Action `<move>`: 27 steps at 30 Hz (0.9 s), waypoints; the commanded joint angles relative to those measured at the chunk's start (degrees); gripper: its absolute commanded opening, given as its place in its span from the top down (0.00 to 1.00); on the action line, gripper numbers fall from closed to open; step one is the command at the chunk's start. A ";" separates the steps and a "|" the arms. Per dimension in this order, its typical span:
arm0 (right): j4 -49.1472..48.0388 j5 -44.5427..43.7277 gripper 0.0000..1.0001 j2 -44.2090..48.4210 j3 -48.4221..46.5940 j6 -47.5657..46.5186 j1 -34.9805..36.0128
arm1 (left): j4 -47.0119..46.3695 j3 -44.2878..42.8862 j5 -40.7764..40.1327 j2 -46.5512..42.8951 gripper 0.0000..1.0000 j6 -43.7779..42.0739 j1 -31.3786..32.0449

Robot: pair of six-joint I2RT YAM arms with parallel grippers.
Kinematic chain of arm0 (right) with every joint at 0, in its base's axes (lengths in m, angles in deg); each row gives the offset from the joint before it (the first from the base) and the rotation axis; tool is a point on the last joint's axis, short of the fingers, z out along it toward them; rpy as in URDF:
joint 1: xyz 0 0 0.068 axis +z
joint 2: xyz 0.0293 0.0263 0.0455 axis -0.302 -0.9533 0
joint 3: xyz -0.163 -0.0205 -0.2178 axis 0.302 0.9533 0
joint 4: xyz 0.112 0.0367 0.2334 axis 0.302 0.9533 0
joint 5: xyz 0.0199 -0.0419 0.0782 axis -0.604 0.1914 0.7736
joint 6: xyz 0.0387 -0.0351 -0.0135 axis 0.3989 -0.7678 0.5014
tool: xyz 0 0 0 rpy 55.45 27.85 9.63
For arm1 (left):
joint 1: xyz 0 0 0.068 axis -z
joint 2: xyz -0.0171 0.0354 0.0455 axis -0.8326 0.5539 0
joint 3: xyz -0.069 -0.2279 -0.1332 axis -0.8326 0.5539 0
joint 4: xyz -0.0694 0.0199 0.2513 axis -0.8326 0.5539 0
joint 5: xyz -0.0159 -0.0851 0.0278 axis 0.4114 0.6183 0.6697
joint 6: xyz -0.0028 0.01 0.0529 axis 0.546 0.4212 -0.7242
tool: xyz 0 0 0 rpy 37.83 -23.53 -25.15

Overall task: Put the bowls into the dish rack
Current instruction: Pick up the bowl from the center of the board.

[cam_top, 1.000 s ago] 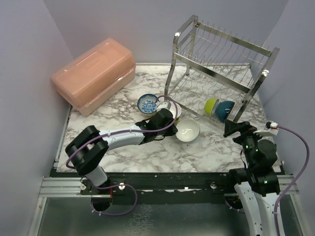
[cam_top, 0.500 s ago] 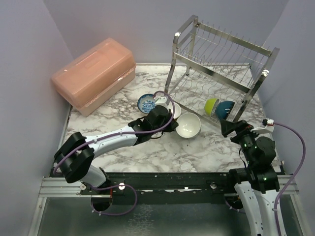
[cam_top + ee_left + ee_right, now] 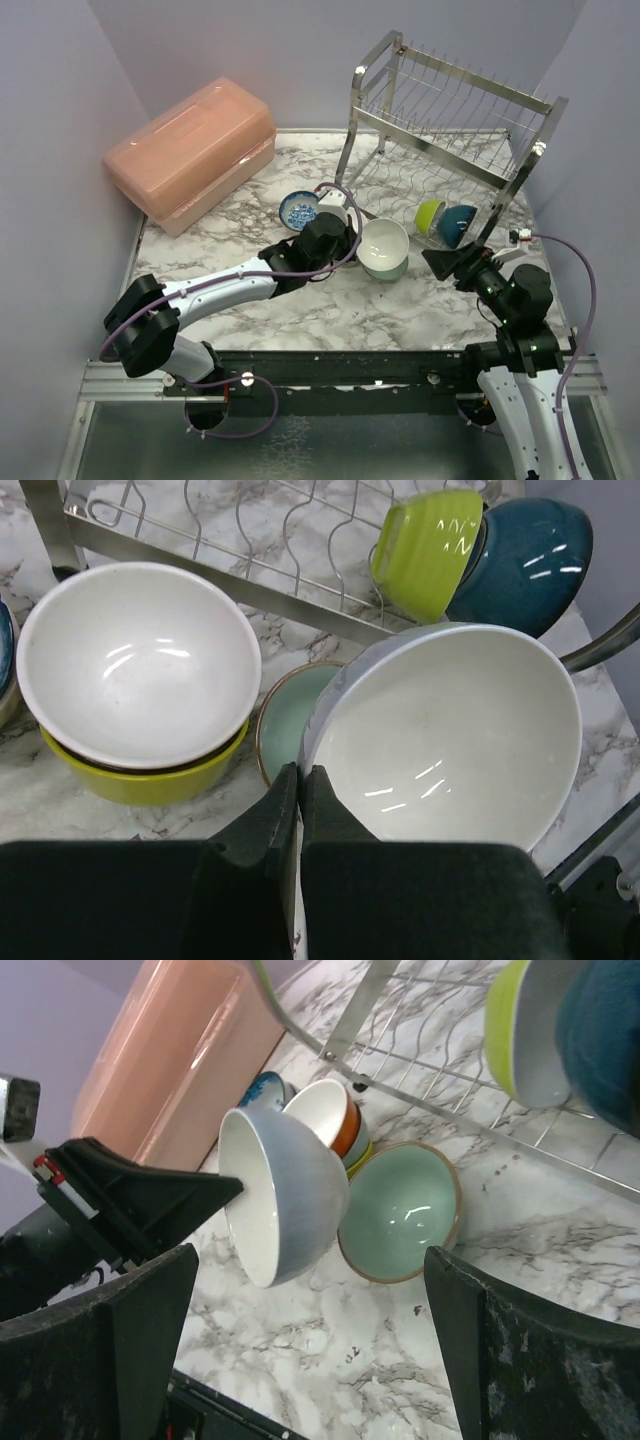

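Bowl in grip (image 3: 445, 740): pale grey-blue outside, white inside, tipped up on edge and seemingly lifted off the marble surface (image 3: 300, 310), just in front of the dish rack (image 3: 440, 147) at its lower tier.
Left gripper (image 3: 300, 780): closed tight, with the bowl's near rim pinched between the two fingers.
Right gripper (image 3: 440, 262): spread fully wide, holding nothing, pointed toward the tilted bowl from near the rack's right post.
Rack load: lime bowl (image 3: 429, 213) and teal bowl (image 3: 460, 224) standing on edge, touching side by side in the lower tier's wire slots.
Waiting on the surface: mint bowl (image 3: 285, 725) beneath the lifted one; white bowl (image 3: 140, 660) nested in a yellow bowl (image 3: 140, 780) to its left; blue-and-white patterned bowl (image 3: 298, 210) further left.
Pink lidded box (image 3: 190, 150): back left, well apart from the rack, no part in the job.
Handling, as judged: glazed ceramic by the look, so rigid, slick and liable to chip against steel wire; moderately heavy for a hold on a thin rim, so likely to pivot or slide between the fingers if swung.
Best hold: across the rim wall, pinched deep, on the side facing away from the slot.
Placement, as judged: rim-down into a free slot left of the lime bowl, lowered gently and released only once the wires carry the weight.
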 commanded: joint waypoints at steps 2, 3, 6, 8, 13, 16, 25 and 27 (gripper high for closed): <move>-4.21 8.48 0.01 -3.07 1.21 1.03 0.04 | -4.09 -5.61 -3.68 0.54 1.00 -1.61 1.86; -4.42 8.79 0.02 -3.61 1.37 0.89 0.00 | -4.19 -6.04 -3.69 0.93 1.00 -1.75 2.10; -5.01 9.26 0.09 -5.07 1.86 -0.05 0.00 | -4.66 -7.20 -3.41 1.75 1.00 -1.94 2.95; -4.77 9.40 0.10 -5.96 1.84 -0.68 0.01 | -5.25 -7.53 -2.90 2.01 1.00 -1.94 3.57; -6.92 9.57 0.18 -7.05 2.32 -0.81 0.02 | -5.98 -7.81 -2.48 3.02 1.00 -2.71 5.03; -8.31 9.98 0.23 -8.07 2.23 -0.70 0.02 | -6.11 -8.07 -2.21 3.65 1.00 -2.78 5.71; -8.81 9.78 0.38 -11.05 2.98 -1.33 0.01 | -7.19 -8.63 -2.23 4.75 1.00 -2.90 7.13; -8.54 9.06 0.43 -11.01 3.13 -1.57 0.04 | -7.36 -8.52 -2.45 4.85 1.00 -2.91 7.18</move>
